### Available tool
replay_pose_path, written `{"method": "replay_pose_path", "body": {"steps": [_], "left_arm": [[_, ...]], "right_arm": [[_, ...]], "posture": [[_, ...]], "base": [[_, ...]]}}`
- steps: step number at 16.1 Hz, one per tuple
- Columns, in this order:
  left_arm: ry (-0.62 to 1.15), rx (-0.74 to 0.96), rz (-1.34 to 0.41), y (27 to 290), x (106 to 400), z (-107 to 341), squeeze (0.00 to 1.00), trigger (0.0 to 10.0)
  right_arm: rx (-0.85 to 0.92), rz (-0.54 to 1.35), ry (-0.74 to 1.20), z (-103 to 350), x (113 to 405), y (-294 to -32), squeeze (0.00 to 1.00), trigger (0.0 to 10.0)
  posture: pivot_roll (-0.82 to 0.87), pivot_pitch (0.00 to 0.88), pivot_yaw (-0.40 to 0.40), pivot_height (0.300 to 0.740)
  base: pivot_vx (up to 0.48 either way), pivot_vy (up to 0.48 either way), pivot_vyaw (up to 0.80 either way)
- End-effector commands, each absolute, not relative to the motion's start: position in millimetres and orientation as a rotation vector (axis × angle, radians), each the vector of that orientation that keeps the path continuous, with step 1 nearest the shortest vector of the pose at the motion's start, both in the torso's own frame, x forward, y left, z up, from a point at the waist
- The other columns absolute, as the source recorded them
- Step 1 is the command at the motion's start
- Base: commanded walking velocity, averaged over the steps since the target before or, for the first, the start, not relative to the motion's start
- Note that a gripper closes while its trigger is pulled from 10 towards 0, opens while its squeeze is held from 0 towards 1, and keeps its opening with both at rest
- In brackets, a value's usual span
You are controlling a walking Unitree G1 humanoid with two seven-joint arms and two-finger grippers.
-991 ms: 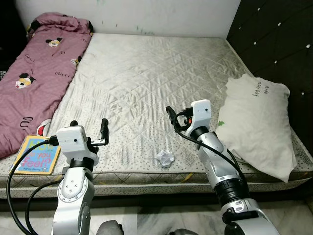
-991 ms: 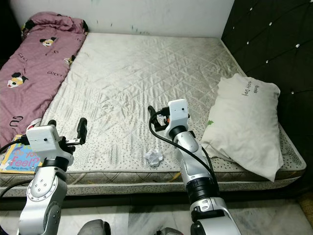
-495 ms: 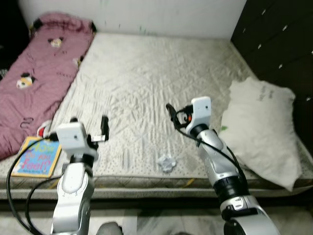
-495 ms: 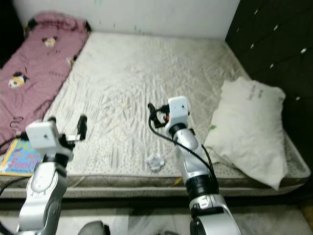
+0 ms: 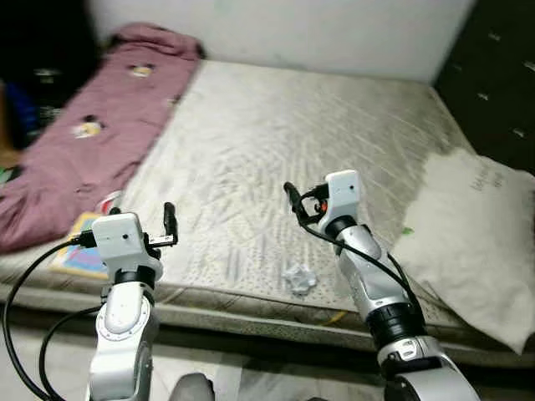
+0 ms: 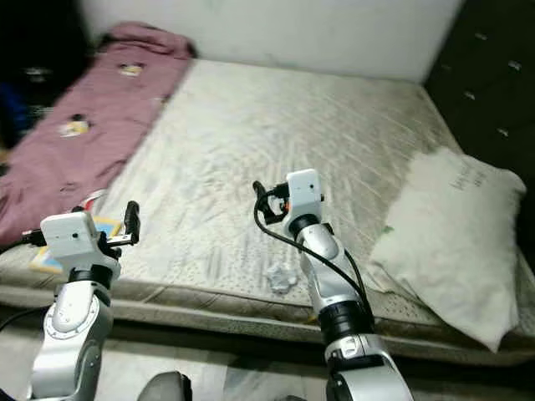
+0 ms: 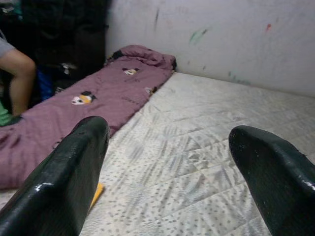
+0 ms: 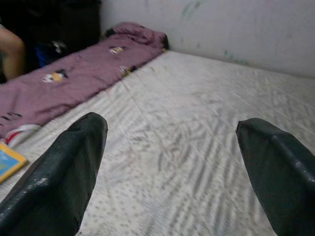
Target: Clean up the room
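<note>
A crumpled white paper ball (image 5: 299, 278) lies on the bare mattress (image 5: 276, 125) near its front edge. My right gripper (image 5: 294, 200) hovers above and just beyond the ball, open and holding nothing; its two fingers (image 8: 59, 167) stand wide apart in the right wrist view. My left gripper (image 5: 142, 219) is raised over the mattress's front left corner, also open and empty. A yellow and blue book (image 5: 77, 255) lies at that corner, beside the left gripper. A pink cartoon-print blanket (image 5: 92, 142) runs along the left side of the bed.
A white pillow (image 5: 481, 242) leans at the right by the dark padded headboard (image 5: 493, 50). A person's bare leg (image 7: 17, 73) shows beyond the blanket at the far left. Floor runs along the bed's front edge (image 5: 251, 368).
The whole picture has shifted: the camera has turned left, so the bed sits further right and a dark area shows at the left. Both arms hold the same pose.
</note>
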State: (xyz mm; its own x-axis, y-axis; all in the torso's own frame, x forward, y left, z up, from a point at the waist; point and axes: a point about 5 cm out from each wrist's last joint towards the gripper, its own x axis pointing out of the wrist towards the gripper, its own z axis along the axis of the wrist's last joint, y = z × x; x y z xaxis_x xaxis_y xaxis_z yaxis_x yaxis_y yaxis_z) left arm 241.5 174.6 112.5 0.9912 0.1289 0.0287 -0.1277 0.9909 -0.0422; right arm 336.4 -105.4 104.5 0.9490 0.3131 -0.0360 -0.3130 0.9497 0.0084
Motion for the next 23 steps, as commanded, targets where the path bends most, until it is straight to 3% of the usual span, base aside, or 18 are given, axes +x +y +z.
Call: {"method": "replay_pose_path", "body": {"steps": [1,10,14,19,23], "left_arm": [[-0.039,-0.055,0.098,172.8,243.5,113.1,0.00,10.0],[-0.040,-0.070,0.100,176.8,237.5,116.7,0.00,10.0],[-0.044,-0.057,0.144,180.4,233.9,117.6,0.00,10.0],[-0.005,-0.032,0.238,199.9,203.8,110.8,0.00,10.0],[0.006,-0.039,0.202,191.8,208.9,110.5,0.00,10.0]], "right_arm": [[0.008,0.296,0.023,109.5,340.7,-108.9,0.00,10.0],[0.066,0.234,0.051,108.5,335.9,-117.0,0.00,10.0],[0.074,0.228,0.054,110.0,332.3,-119.5,0.00,10.0],[0.076,0.154,0.059,112.2,307.4,-150.0,0.00,10.0],[0.075,0.153,0.096,109.6,300.8,-149.0,0.00,10.0]], "posture": [[0.00,0.000,-0.061,0.740],[-0.01,0.013,-0.059,0.740],[-0.01,0.013,-0.060,0.740],[-0.01,0.014,-0.062,0.740],[-0.01,0.007,-0.056,0.740]], "base": [[0.000,0.000,0.00],[0.000,0.000,0.00],[0.000,0.000,-0.41],[0.000,0.000,0.00],[0.000,0.000,0.00]]}}
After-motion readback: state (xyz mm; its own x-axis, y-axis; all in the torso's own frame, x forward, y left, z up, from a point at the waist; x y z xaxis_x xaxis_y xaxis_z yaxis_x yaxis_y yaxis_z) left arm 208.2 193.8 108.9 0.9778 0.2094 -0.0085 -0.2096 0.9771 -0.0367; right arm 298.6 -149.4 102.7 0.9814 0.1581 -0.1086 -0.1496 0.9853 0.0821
